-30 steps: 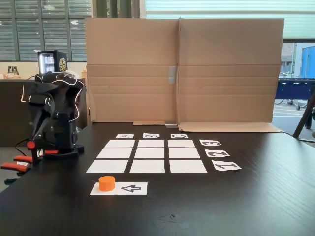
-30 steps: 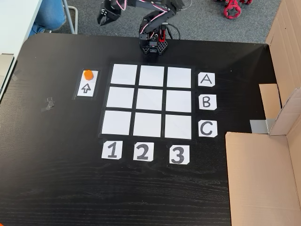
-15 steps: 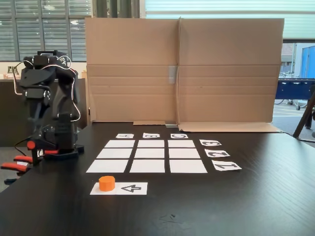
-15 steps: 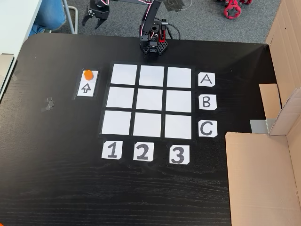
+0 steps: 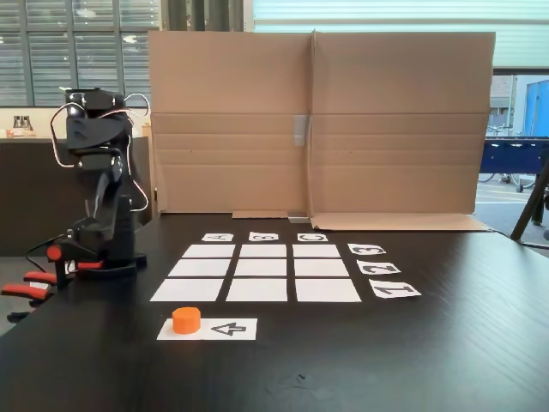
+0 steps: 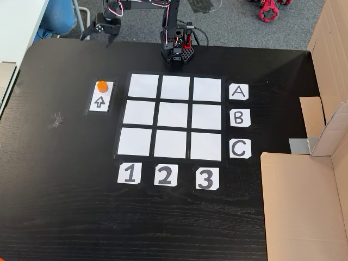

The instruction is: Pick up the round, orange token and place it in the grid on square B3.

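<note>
Token [image 6: 101, 85] on arrow card [image 6: 100, 98]; gripper [image 6: 97, 36] apart (seemingly open).

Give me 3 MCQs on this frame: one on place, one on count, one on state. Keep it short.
1. Where does the token sit?
A. on the arrow card
B. on square B3
C. on the card marked 1

2. How many white squares make up the grid?
A. six
B. nine
C. twelve

3. How do the jaws of the gripper stand?
A. shut on the token
B. open, holding nothing
C. resting on the grid

Key: 1 A, the token stands on the arrow card left of the grid in the high fixed view. 2 B, three rows of three. 3 B, the fingertips are spread apart, away from the token, which lies untouched.
</note>
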Motion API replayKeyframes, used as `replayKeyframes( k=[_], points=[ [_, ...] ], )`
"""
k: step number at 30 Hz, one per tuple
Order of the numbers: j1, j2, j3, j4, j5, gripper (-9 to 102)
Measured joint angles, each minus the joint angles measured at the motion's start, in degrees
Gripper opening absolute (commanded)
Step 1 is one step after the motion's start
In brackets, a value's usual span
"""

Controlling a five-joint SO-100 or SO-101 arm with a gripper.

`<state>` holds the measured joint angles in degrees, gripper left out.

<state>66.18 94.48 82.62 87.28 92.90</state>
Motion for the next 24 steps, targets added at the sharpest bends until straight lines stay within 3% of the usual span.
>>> replayKeyframes(
  k=[7,24],
  points=[
    [-1.8,-4.1,-1.0,-0.3,0.6,54],
    [-5.4,-18.9,-4.4,-6.7,4.4,56]
  ],
)
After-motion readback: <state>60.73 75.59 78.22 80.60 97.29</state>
